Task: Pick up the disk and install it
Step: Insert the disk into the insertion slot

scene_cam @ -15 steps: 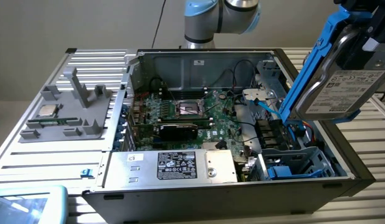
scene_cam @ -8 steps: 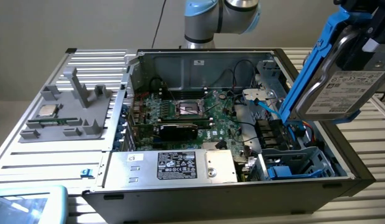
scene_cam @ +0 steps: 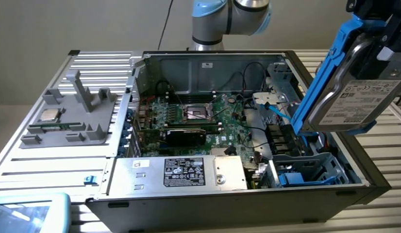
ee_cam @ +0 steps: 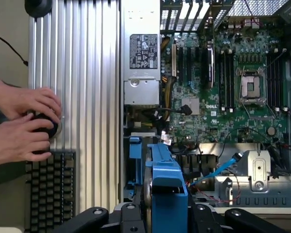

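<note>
The disk (scene_cam: 359, 97), a silver-grey drive with a white printed label framed by a bright blue bracket, is held aloft at the upper right of the exterior view. It is tilted steeply on edge, label side turned toward the camera. It is carried clear above the near right corner of the open computer case (scene_cam: 356, 187) and touches nothing inside it.

In the wrist view the blue bracket is seen edge-on between the black fingers (ee_cam: 200, 217) of the gripper (ee_cam: 166, 213). One finger is pressed to each side, so the jaws are clamped on the disk rather than standing free.

Directly beneath the disk, at the lower right of the exterior view, a blue-trimmed drive cage (scene_cam: 304, 170) is set into the case. A light blue cable (scene_cam: 278, 114) is strung just above the cage. The green motherboard (scene_cam: 207, 121) is laid flat at the centre of the case. A silver box with a black label (scene_cam: 187, 172) is fitted along the near wall.

At the exterior view's left, a grey holder (scene_cam: 71, 116) is placed on the ribbed metal table (scene_cam: 51, 165), well apart from the disk. A small square silver chip (scene_cam: 48, 115) is seated in it. The blue-and-silver robot arm (scene_cam: 229, 14) is seen at the top centre, behind the case.

In the wrist view, a person's two hands (ee_cam: 24, 121) are rested on a dark round object beside a black keyboard (ee_cam: 51, 184), outside the case.
</note>
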### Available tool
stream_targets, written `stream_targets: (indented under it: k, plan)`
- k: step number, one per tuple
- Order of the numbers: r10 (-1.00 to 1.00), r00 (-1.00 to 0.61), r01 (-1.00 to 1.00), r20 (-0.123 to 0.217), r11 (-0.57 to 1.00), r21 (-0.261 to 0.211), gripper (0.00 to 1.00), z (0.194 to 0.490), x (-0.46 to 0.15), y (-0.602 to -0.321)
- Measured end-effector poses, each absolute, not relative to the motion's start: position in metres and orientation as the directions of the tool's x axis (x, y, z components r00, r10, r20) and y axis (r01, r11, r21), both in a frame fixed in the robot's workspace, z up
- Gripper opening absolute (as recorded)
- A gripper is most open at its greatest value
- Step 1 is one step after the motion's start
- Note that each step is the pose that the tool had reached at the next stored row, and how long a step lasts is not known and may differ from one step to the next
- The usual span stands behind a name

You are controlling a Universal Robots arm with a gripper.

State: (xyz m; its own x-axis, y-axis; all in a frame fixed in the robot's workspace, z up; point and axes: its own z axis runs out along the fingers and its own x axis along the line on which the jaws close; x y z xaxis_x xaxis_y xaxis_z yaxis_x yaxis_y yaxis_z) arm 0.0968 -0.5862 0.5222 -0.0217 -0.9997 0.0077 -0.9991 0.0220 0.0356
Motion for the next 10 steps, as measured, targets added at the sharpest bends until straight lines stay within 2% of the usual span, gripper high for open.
stream_targets:
  k: [10]
  plan:
    - [-1.000,-0.022,-0.999,0.009,0.022,0.036,0.37,0.505,0.097,-0.586]
